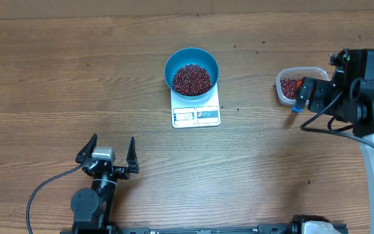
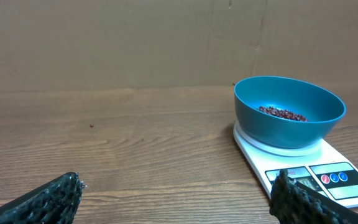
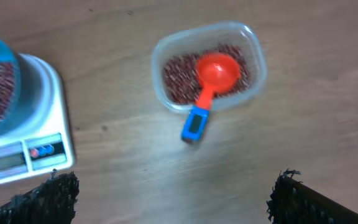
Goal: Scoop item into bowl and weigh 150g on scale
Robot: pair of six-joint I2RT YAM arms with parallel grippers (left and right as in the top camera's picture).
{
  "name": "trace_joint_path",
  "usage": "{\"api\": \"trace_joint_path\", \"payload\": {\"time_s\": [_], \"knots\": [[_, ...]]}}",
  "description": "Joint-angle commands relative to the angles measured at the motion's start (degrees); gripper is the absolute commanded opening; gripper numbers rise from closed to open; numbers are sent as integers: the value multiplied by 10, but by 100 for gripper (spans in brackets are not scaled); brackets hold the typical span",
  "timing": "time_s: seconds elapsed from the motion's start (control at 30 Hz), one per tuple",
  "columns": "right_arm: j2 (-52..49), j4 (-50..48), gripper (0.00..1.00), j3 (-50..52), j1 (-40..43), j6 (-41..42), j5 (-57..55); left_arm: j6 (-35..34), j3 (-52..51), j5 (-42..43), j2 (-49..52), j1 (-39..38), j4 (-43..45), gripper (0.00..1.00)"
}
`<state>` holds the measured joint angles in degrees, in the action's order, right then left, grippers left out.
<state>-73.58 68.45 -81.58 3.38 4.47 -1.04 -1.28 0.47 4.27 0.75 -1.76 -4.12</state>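
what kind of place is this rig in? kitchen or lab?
Likely a lab test bench: bare wood-grain table, plain brown backdrop, and a scale with blue bowl and bean tub set out.

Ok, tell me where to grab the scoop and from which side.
Take the scoop by its blue handle, coming from above. The handle juts past the clear tub's rim over the table, while the red cup lies among the beans, walled in.

Left pincer [image 1: 113,139] spread wide, right pincer [image 3: 173,186] likewise agape — both holding nothing.
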Motion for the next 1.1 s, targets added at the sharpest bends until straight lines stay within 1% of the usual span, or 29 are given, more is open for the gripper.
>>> {"api": "trace_joint_path", "payload": {"time_s": [0.0,0.17,0.5,0.8,0.97,1.07], "knots": [[43,-37,100,29,1,3,43,9,-2,-2,-5,3,-1,100],[106,-132,100,111,1,3,71,9,-2,-2,-5,3,-1,100],[263,-384,100,352,1,3,80,9,-2,-2,-5,3,-1,100],[382,-640,100,557,1,3,203,9,-2,-2,-5,3,-1,100],[435,-729,100,643,1,3,207,9,-2,-2,-5,3,-2,100],[468,-754,100,683,1,3,207,9,-2,-2,-5,3,-1,100]]}}
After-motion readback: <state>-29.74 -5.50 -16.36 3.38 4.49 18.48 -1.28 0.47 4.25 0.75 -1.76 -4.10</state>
